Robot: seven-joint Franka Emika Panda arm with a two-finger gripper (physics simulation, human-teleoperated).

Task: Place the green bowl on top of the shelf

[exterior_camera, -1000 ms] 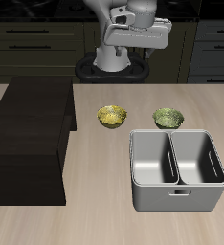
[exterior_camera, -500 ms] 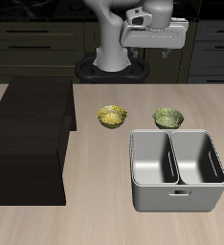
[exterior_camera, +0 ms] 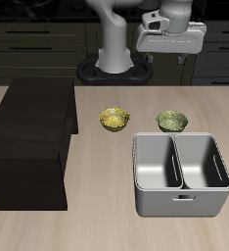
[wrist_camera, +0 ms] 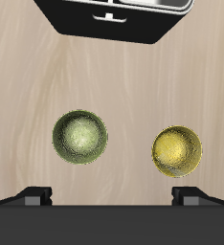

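The green bowl (exterior_camera: pixel 171 121) sits upright on the table just behind the grey bin, olive with a pale rim. It also shows in the wrist view (wrist_camera: pixel 81 136). The shelf (exterior_camera: pixel 33 137) is a large dark wooden unit with a flat bare top, standing at the table's side beyond the yellow bowl. My gripper (exterior_camera: pixel 168 59) hangs high above the back of the table, above and behind the green bowl. It is open and empty; its two fingertips (wrist_camera: pixel 37 196) stand wide apart in the wrist view, gripper (wrist_camera: pixel 114 196).
A yellow-gold bowl (exterior_camera: pixel 114 120) sits beside the green bowl, between it and the shelf, also in the wrist view (wrist_camera: pixel 177 150). A grey two-compartment metal bin (exterior_camera: pixel 180 175) stands in front of the bowls, also seen in the wrist view (wrist_camera: pixel 114 19).
My gripper has moved sideways, away from the shelf side, and a little downward, so it is now over the green bowl's side. The bowls, bin and shelf have not moved.
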